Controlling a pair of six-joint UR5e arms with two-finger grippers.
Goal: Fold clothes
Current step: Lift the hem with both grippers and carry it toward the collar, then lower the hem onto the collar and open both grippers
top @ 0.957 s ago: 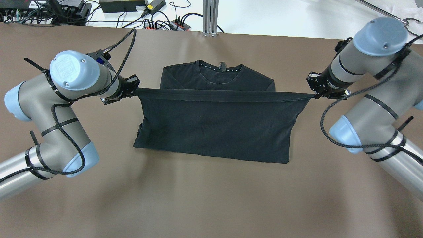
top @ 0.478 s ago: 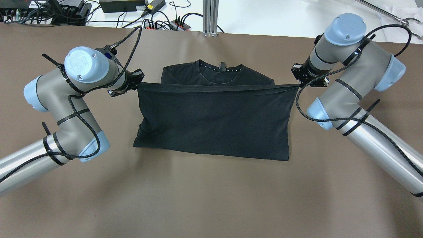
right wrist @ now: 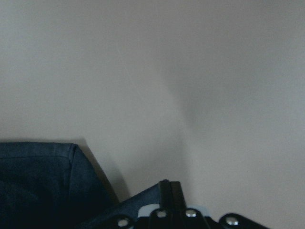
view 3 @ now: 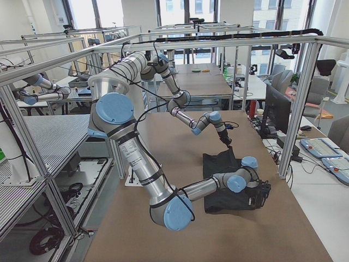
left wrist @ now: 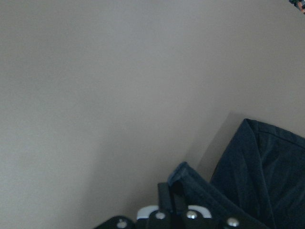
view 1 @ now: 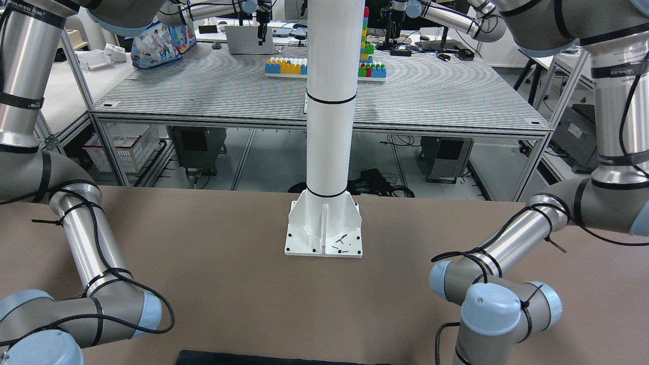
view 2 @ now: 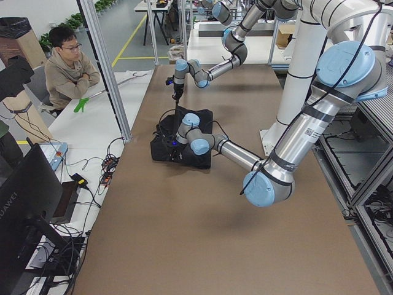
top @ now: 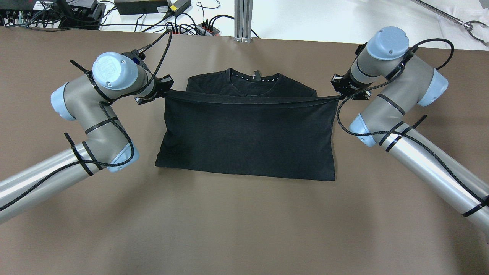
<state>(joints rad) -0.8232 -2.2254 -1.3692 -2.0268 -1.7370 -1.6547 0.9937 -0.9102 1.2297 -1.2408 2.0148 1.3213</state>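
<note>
Overhead exterior view: black shirt lies on the brown table, midway between the two arms; its hemmed edge is drawn into a straight band from the left gripper to the right gripper, crossing the chest just short of the collar, which lies uncovered on the far side. Each gripper is clenched on one corner of that hem, and the folded edge nearest the robot rests flat on the table. Front-facing view: only a thin dark strip of the shirt shows at the bottom edge, well apart from the base of the white post bolted to the table; neither gripper appears. Exterior left view: shirt sits between the near left arm and the far right arm, towards the table side away from the robot; a seated person is at the neighbouring bench. Exterior right view: same layout, right arm nearest. Left wrist view: closed fingers pinch a fold of dark cloth above bare table. Right wrist view: fingers likewise grip the cloth
</note>
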